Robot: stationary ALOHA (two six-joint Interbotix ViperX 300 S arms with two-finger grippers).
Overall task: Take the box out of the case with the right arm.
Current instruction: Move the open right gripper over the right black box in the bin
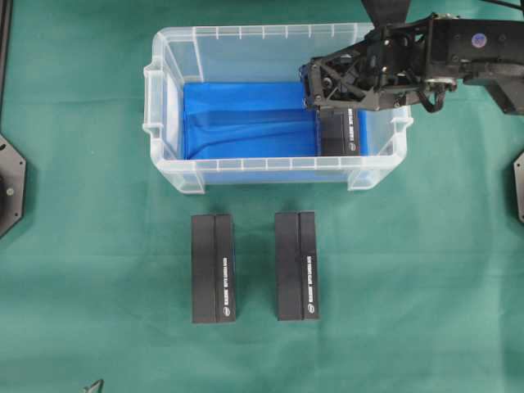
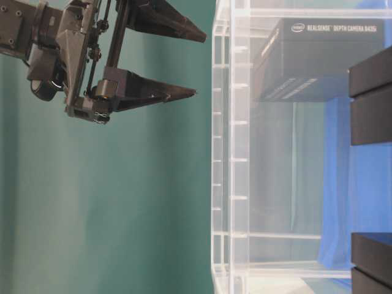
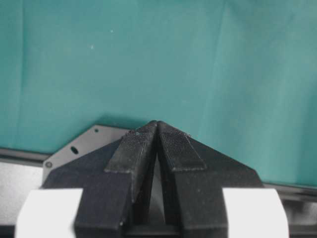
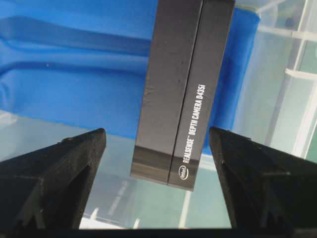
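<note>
Right gripper [image 4: 157,186] jaws spread wide, gripping nothing, hanging above the box [image 4: 183,89], which lies on the blue sheet [image 1: 246,119] at the case's [image 1: 176,176] right end. Left gripper [image 3: 157,130] jaws closed, empty, over green cloth [image 3: 148,59]. Two more boxes [image 1: 213,268] outside, in front of the case.

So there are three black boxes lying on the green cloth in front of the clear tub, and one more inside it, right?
Not quite. Only two boxes lie on the green cloth in front of the clear tub: the left box and the right box. The overhead view shows this. One more RealSense box is indeed inside the tub.
</note>
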